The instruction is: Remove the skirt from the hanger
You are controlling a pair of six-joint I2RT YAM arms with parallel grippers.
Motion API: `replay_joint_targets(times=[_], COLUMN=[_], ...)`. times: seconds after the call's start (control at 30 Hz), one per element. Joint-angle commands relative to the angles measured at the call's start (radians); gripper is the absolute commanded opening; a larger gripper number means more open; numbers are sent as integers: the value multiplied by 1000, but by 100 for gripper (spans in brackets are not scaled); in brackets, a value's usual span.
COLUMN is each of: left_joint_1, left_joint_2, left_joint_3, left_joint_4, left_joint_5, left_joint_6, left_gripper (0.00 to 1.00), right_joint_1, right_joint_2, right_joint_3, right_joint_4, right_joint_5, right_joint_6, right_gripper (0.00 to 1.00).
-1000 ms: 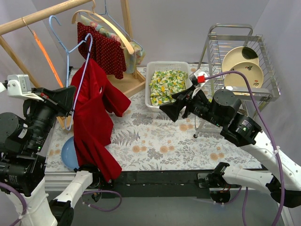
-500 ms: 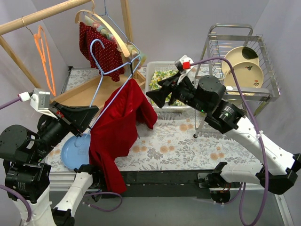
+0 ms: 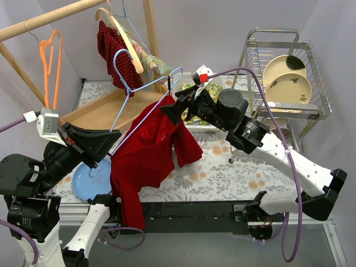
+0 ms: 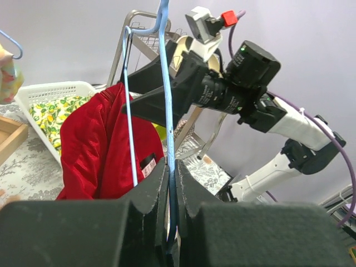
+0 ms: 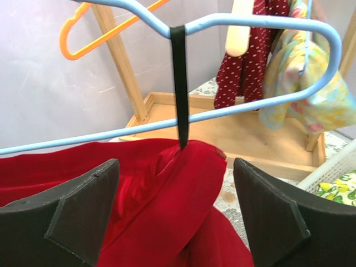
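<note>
My left jaws are clenched on the light-blue wire hanger [image 5: 250, 20], holding it up over the bench. My right jaws stand released, wide apart and gripping nothing, with the red fabric skirt [image 5: 167, 194] bunched between and just below them. Not off yet, by my reckoning. The skirt's thin black loop [image 5: 179, 83] hangs over the hanger wire straight ahead of my right jaws, so slipping it free is the work left. Below lies the bench's floral cloth [image 3: 233, 172], with a round blue plate [image 3: 83, 181] beneath my left jaws. A wooden clothes rack [image 3: 33, 22] stands beyond, and a wire dish rack [image 3: 278, 39] behind my right jaws.
</note>
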Motion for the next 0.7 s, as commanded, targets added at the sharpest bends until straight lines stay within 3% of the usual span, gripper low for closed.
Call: replay_joint_targets(times=[0.0,0.2,0.27,0.3,0.33,0.4,0.67], left_joint_1=[3,1,3,1,3,3,1], left_joint_2=[-5,-5,-5,-8,-8,-7,-24], left_joint_3=[28,35,26,20,14,-5,-58], left_joint_4=[131,130,133,134,136,122,50], left_joint_5=[18,-7,-13,-15,-15,-33,-79], left_joint_6=[-32,-30,-27,-27,-26,-6,71], left_gripper=[0,0,0,0,0,0,0], right_joint_1=[4,4,4,4,4,4,4], right_joint_2=[23,31,25,19,16,14,-24], right_joint_3=[-5,-37,-60,-63,-61,-28,50], right_joint_4=[107,135,153,155,153,124,135], right_joint_5=[58,46,51,60,86,118,328], right_joint_6=[-31,-19,-16,-16,-14,-25,-106], right_gripper=[87,78,65,55,30,2,1])
